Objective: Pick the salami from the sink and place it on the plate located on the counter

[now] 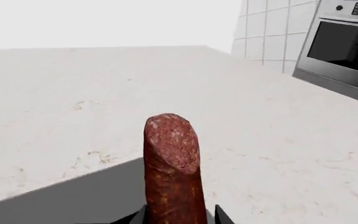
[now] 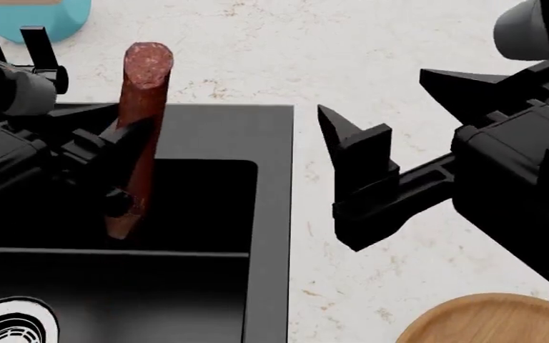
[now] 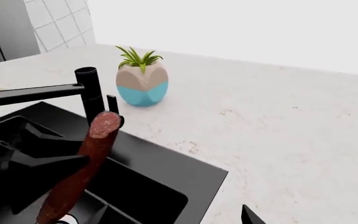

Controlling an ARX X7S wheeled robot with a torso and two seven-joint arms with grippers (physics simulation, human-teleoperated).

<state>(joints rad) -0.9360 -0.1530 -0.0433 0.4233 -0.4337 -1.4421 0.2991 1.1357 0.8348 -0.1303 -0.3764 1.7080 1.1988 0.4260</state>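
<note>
head view, salami (image 2: pixel 142 136) clamped between left fingers (image 2: pixel 112 153)

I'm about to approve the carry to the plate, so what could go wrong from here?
1. The left gripper grips the salami near the middle of its length, so it sticks out above and below; a fast swing might tip or slip it.
2. The open right gripper sits between the sink and the plate; the carry path could clip it.
3. If it slips now, it probably falls back into the sink.
</note>
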